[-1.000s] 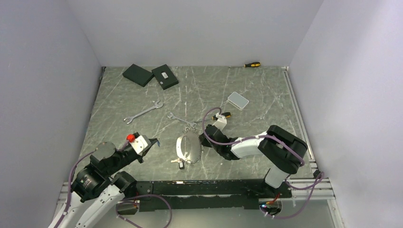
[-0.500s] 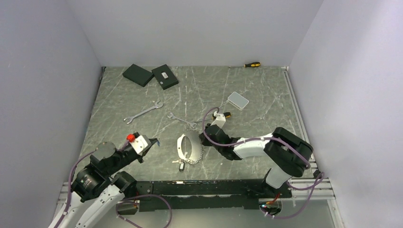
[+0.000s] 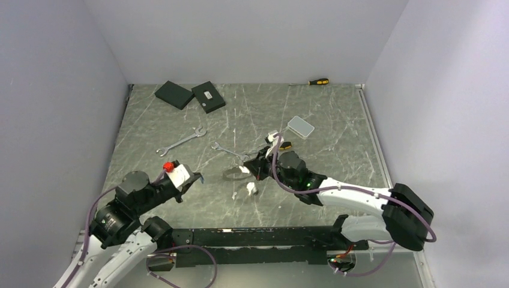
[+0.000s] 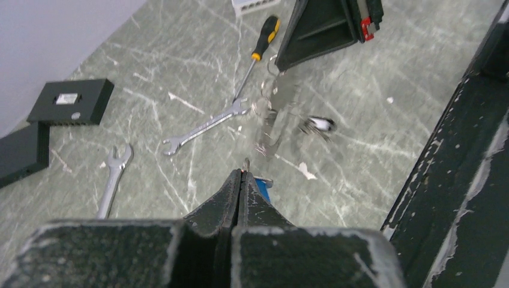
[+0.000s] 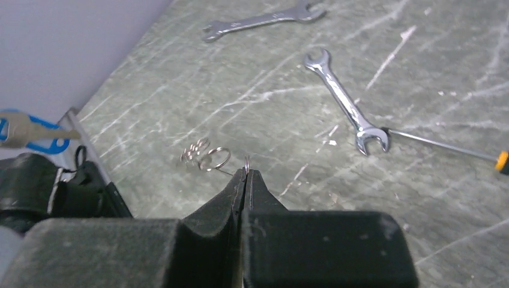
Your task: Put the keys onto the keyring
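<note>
Wide view first: the dark green marbled worktop (image 3: 336,114) fills the floor of the white-walled booth. The right arm lies low across the middle. Its right tool (image 5: 246,175) is pressed together on the large thin grey wire keyring (image 3: 235,174), pinching the wire right at the fingertips. The loop sits just left of that tool, near the middle of the worktop, blurred.

On the near left, the left tool (image 4: 242,179) is pressed together too, aimed towards the keyring but well apart from it.

In the back-left corner, a flat black box (image 3: 174,94) lies just beside a second black box (image 3: 208,96). Right of centre is a small pale grey box (image 3: 301,126).

Now the keys, 2 slim flat silver pieces, both hanging from the ring. The first spanner (image 3: 181,141) is left of centre. The second spanner (image 3: 230,152) is just beyond the keyring.

A yellow-and-black-handled screwdriver (image 3: 318,81) lies by the back wall. A second screwdriver (image 4: 267,36) lies beside the right wrist, with its thin shaft running up to the second spanner's open end.

Smallest of all, a cluster of small wire rings (image 5: 204,157) sits on the wire just ahead of the right fingertips.
</note>
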{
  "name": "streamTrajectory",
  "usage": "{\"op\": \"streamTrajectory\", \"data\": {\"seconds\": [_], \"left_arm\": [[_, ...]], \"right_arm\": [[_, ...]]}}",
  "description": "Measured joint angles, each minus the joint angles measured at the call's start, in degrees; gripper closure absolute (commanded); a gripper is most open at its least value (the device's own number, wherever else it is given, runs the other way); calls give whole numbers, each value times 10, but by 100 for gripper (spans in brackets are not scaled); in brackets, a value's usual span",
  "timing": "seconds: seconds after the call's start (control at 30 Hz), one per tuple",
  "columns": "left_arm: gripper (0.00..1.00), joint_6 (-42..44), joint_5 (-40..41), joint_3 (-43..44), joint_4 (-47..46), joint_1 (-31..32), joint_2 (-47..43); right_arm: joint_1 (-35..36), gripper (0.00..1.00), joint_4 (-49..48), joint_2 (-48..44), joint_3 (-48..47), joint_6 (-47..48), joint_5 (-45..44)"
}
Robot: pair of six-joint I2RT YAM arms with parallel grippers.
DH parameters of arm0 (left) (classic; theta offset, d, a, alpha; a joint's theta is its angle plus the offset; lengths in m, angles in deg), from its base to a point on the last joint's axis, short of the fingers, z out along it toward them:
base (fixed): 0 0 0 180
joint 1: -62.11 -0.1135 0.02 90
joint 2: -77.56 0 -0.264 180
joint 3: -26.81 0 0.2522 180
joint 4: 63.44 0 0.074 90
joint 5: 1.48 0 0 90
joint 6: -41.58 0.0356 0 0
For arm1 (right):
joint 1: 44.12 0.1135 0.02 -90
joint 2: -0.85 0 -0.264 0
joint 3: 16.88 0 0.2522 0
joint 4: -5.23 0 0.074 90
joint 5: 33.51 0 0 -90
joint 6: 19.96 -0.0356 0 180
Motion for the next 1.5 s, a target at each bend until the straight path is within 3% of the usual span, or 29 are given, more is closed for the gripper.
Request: {"op": "streamTrajectory", "data": {"seconds": [0.43,0.9,1.23,1.5], "left_arm": [[100,-44,-103,144,-44,0,74],[100,-22,-227,171,-59,0,139],[100,-19,-279,190,-51,0,153],[100,-7,-310,221,-19,0,157]], "right_arm": [[0,100,85,-102,-72,80,134],[0,100,103,-124,-137,82,325],[-9,100,94,-111,-170,68,474],[-69,100,74,-35,-219,55,630]]}}
